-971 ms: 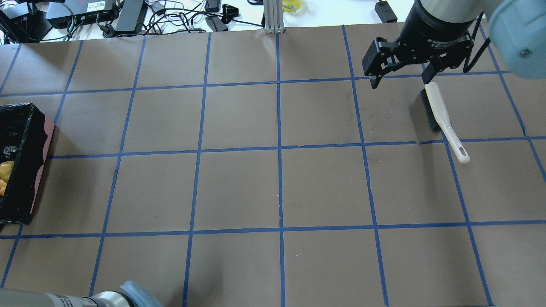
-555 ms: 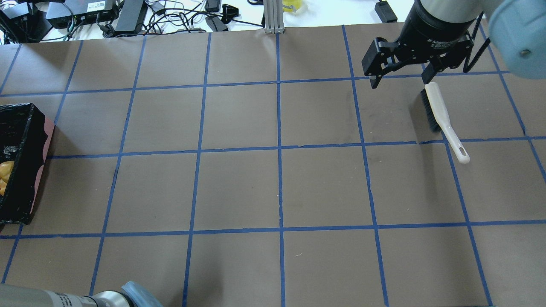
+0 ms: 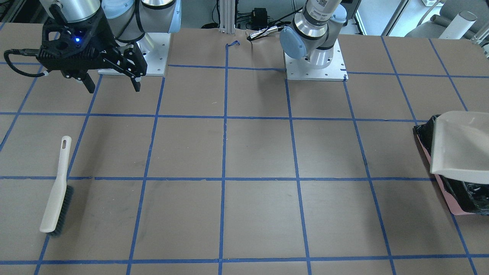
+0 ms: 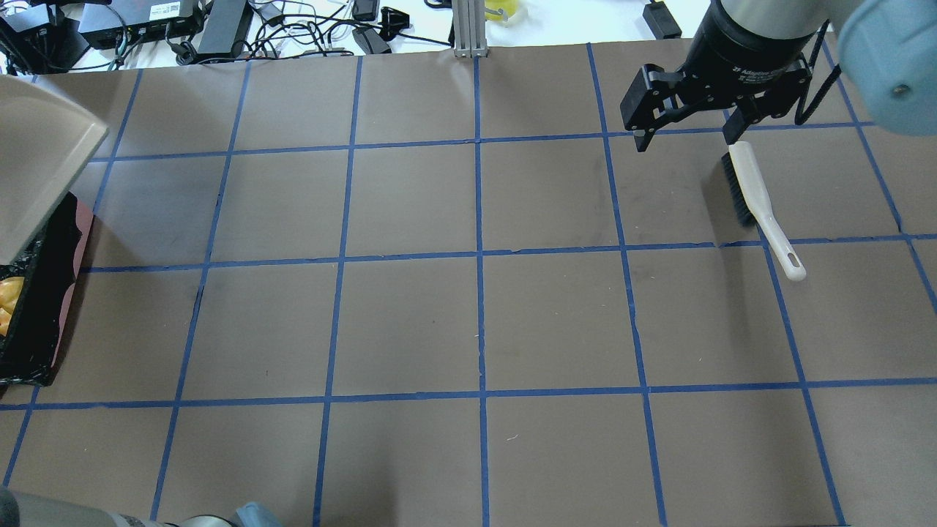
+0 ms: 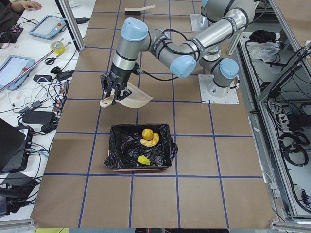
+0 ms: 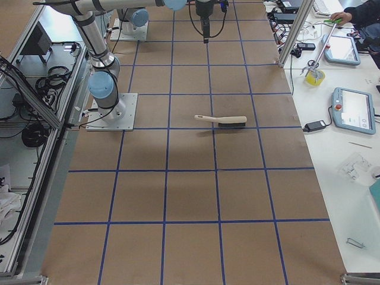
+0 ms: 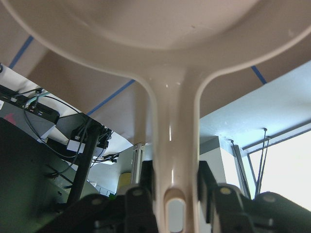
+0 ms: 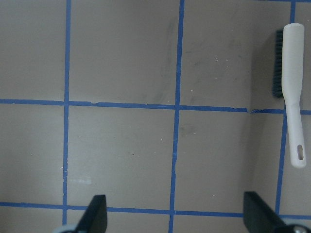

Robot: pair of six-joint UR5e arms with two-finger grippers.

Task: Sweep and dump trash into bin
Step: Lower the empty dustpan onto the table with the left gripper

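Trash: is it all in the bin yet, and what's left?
Done: three trash pieces lie in the bin. In hand: the left hand grips the dustpan by its handle, raised near the bin. The right hand is open, the brush lying beside it. Left: probably just setting the dustpan down.

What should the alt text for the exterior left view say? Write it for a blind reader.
The left gripper holds a beige dustpan by its handle in the air just past a pink, black-lined bin, which holds three yellowish pieces of trash. A brush lies at the table's far end.
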